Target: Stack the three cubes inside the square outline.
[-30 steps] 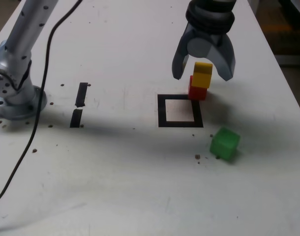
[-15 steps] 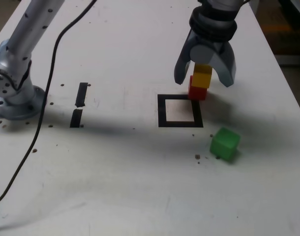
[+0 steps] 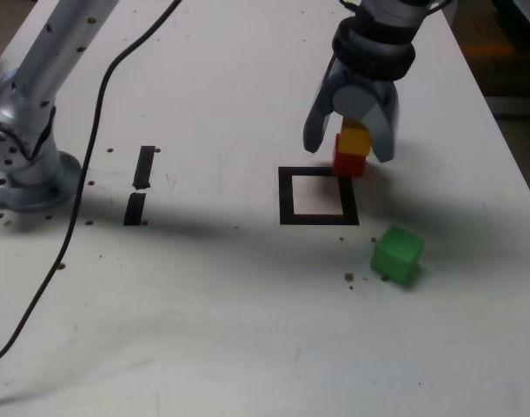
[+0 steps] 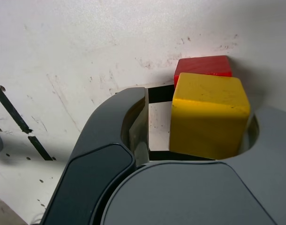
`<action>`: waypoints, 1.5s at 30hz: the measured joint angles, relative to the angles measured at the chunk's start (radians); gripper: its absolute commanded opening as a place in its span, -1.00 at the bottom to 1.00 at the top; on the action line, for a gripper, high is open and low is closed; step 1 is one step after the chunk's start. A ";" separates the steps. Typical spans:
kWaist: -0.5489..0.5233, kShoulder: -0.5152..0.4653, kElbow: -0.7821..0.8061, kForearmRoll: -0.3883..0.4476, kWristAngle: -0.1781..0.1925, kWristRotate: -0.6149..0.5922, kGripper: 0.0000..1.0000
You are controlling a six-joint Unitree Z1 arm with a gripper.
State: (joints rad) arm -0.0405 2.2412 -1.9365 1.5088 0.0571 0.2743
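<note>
jaws (image 3: pixel 352 146): part-spread, straddling yellow cube (image 3: pixel 355 138), gap on one side | yellow: atop red cube (image 3: pixel 347 163), at outline's (image 3: pixel 287 195) 1 o'clock corner | green cube (image 3: pixel 397 254): outline's 4 o'clock, on bench (image 3: pixel 213 295)

desk (image 3: pixel 248 330) carries all | top cube (image 3: pixel 355 139) sits on lower cube (image 3: pixel 347 163), just behind square outline (image 3: pixel 317 195) at its far right corner (exterior view) | third cube (image 3: pixel 397 254) lies nearer, right of outline | two strips (image 3: pixel 140 184) lie well left | pincer (image 3: pixel 350 143) straddles top cube
</note>
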 measured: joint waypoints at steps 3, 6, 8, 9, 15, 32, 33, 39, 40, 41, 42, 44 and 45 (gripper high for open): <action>0.000 -0.001 0.001 -0.016 0.007 -0.005 -0.45; 0.000 -0.004 0.000 -0.027 0.007 -0.005 -0.57; 0.000 -0.007 -0.002 -0.035 0.007 -0.005 -0.61; 0.000 -0.008 -0.002 -0.037 0.007 -0.005 -0.62; -0.007 -0.041 0.003 -0.040 0.020 -0.011 -0.66; 0.041 -0.334 0.310 -0.013 0.060 -0.189 -0.62; 0.049 -0.343 0.340 -0.023 0.054 -0.203 -0.62; 0.100 -0.378 0.488 -0.155 0.015 -0.261 -0.60; 0.108 -0.378 0.505 -0.181 0.011 -0.261 -0.60; 0.118 -0.378 0.522 -0.208 0.008 -0.261 -0.60; 0.128 -0.379 0.542 -0.235 0.005 -0.262 -0.60; 0.153 -0.380 0.586 -0.292 0.000 -0.268 -0.59; 0.167 -0.381 0.607 -0.318 -0.002 -0.270 -0.59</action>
State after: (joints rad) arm 0.1261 1.8604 -1.3296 1.1911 0.0549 0.0041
